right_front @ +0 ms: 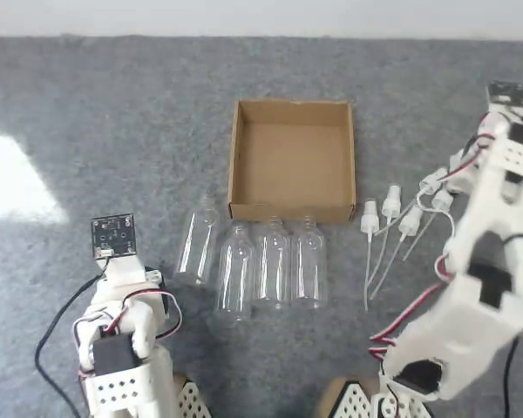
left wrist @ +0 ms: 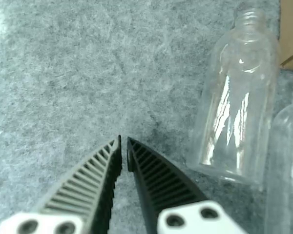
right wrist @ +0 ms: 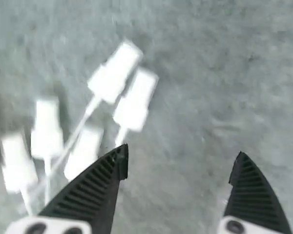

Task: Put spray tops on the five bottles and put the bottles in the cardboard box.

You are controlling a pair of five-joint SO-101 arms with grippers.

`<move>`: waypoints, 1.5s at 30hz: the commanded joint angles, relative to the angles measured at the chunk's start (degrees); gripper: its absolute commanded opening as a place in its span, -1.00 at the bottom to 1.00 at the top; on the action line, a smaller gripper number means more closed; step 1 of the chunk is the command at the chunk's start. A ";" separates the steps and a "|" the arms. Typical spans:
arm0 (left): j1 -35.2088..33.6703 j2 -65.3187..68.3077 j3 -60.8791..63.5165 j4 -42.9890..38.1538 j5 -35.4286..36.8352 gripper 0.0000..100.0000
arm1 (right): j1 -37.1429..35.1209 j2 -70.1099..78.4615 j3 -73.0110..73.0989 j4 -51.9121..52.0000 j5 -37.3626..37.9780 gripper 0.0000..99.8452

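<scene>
Counting first. Bottles?
— Item 1: clear plastic bottles (right_front: 272,261), round-shouldered and uncapped. Four can be counted. They lie on their sides on the grey carpet (right_front: 113,131) in a row just in front of the box's near wall, necks toward it, with the leftmost slanted.

Spray tops?
— Item 2: white spray tops (right_front: 391,205) with thin dip tubes. Five, lying loose in a cluster on the carpet just beside the box's right near corner, tubes trailing away from the box.

Containers and contents?
— Item 3: brown cardboard box (right_front: 291,212), square and open-topped. One. Its bare floor is in full sight.

Pincers?
— Left gripper (left wrist: 123,139): fingers drawn almost together, nothing between them, low over the carpet beside the leftmost bottle. Right gripper (right wrist: 181,151): fingers spread wide, grasping nothing, above the carpet at the edge of the spray-top cluster.
</scene>
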 commanded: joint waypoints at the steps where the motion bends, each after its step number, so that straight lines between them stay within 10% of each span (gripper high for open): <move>1: 0.00 -0.79 -0.40 0.18 0.18 -0.98 | -0.75 10.07 -13.01 1.01 -6.68 -0.41; 29: -0.09 -0.79 -0.40 0.18 0.18 -0.98 | -4.09 26.68 -30.07 3.30 -8.44 -0.42; 45: -0.09 -0.79 -0.40 0.18 0.18 -0.98 | -1.54 29.32 -30.24 3.47 -6.77 -0.90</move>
